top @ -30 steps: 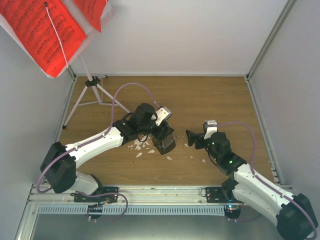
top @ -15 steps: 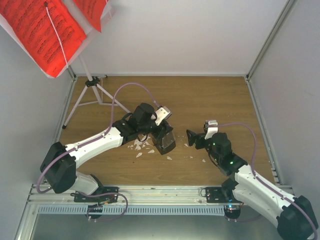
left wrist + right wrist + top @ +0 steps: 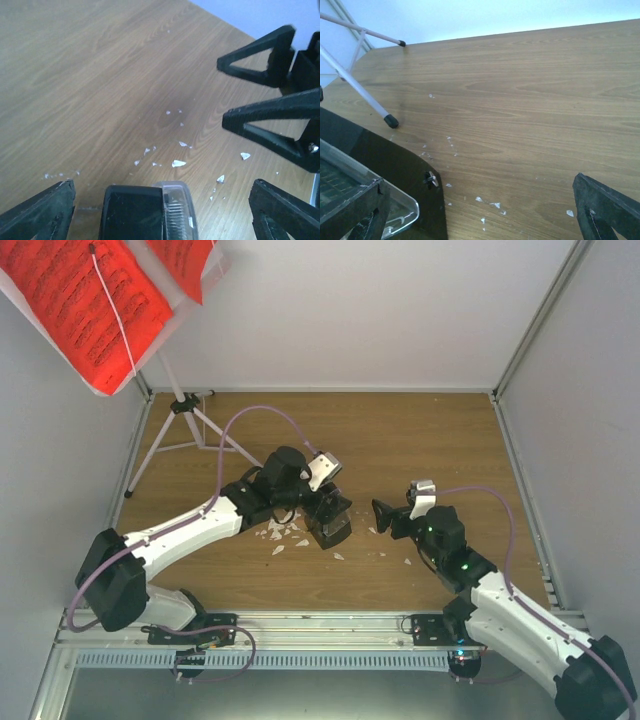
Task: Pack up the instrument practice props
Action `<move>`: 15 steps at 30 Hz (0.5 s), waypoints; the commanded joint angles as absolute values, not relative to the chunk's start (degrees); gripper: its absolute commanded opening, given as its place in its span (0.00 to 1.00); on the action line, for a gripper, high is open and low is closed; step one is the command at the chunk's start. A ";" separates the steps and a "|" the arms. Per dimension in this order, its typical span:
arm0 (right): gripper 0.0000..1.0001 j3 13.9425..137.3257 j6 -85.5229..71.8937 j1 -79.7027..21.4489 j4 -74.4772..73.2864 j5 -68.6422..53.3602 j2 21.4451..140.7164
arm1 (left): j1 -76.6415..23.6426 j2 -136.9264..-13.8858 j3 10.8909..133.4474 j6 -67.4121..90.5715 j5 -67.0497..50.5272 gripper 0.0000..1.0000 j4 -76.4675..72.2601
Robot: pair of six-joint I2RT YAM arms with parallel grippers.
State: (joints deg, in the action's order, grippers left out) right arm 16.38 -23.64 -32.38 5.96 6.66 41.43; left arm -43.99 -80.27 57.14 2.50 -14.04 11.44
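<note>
The black pyramid-shaped metronome (image 3: 332, 525) stands mid-table, its clear front cover (image 3: 176, 210) showing in the left wrist view. My left gripper (image 3: 327, 508) straddles it from above, open, with a gap at each finger (image 3: 42, 212). A short way right of it, my right gripper (image 3: 384, 516) is open and empty, pointing at the metronome (image 3: 385, 165). The white music stand (image 3: 186, 406) stands at the back left on thin tripod legs (image 3: 366, 97). It carries the bright red sheets of music (image 3: 85, 305).
Small white crumbs (image 3: 285, 532) lie scattered around the metronome and between the two grippers (image 3: 178, 163). White walls enclose the wooden table (image 3: 420, 440) at the back and both sides. An aluminium rail (image 3: 320, 625) runs along the near edge.
My left gripper's jaws have spread wider around the metronome, and the left arm has shifted slightly. The metronome and the right arm stay about where they were.
</note>
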 commanded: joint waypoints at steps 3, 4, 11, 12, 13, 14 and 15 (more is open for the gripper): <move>1.00 20.53 -17.90 -31.82 5.71 -0.90 40.19 | -42.88 -73.62 59.17 4.14 -17.11 0.98 10.76; 1.00 21.63 -17.57 -31.83 5.33 -1.93 40.39 | -42.13 -72.97 59.60 4.50 -18.76 0.99 11.51; 1.00 31.44 -19.95 -31.88 0.30 -5.02 46.03 | -32.18 -73.35 61.31 6.76 -35.69 0.95 16.39; 1.00 32.48 -19.59 -31.89 0.27 -7.25 47.15 | -30.99 -73.91 61.16 6.77 -37.75 0.93 16.87; 0.99 33.19 -19.10 -31.97 0.26 -9.62 48.41 | -30.09 -74.57 61.01 6.84 -39.67 0.89 17.20; 0.97 33.78 -18.69 -32.27 0.26 -11.36 49.18 | -29.36 -75.24 60.83 6.96 -40.88 0.86 17.48; 0.95 34.08 -18.31 -33.05 0.26 -12.59 49.65 | -28.98 -76.06 60.82 7.07 -41.96 0.82 17.63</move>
State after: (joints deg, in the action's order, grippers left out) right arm 31.92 -19.73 -32.36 2.50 -5.17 47.35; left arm -31.03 -73.47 60.23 6.24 -31.79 15.64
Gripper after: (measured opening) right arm 0.975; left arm 0.874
